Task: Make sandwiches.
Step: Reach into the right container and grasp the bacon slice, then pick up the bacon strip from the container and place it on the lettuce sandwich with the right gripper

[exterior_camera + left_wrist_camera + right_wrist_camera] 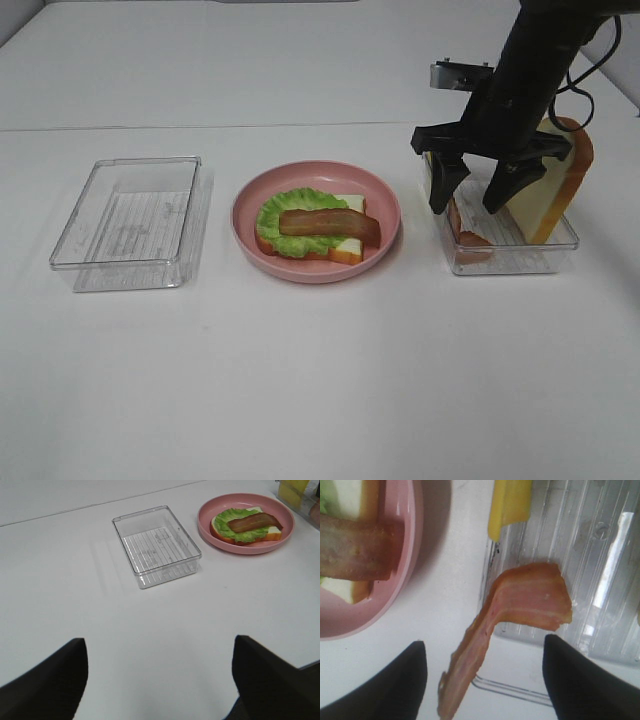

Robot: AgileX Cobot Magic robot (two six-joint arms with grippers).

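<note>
One half-built sandwich [318, 228] is seen on the pink plate [300, 272], near the middle of the table [320, 390]. A bread slice [347, 251] has been laid at the bottom, a lettuce leaf [288, 213] spread over it, and a bacon strip [330, 223] set across the top. No cheese and no upper slice are seen on the stack, so about half of the build is judged done.

The parts left over are found in the right tray [510, 264], just beside the plate. A second bacon strip [520, 605] is seen with its broad end inside the tray and its narrow end reaching past the wall. Whether it rests on that wall or only leans against it cannot be told from the close view. A yellow cheese square [509, 505] is stood at the tray's plate-side edge, and a second bread slice [560, 190] is propped upright at the far side.

The right gripper [468, 208] is held low over this tray with its jaws spread. The second bacon strip lies between the fingers but is not pinched by them, so nothing is carried. A pick of that strip is judged to be the step in hand.

The left gripper [160, 680] is held wide apart over bare table, well away from the food, with nothing between its fingers. The left tray [167, 575] beyond it is seen to hold nothing.

Left to be done, as judged: the second bacon strip, the cheese and the closing slice.
</note>
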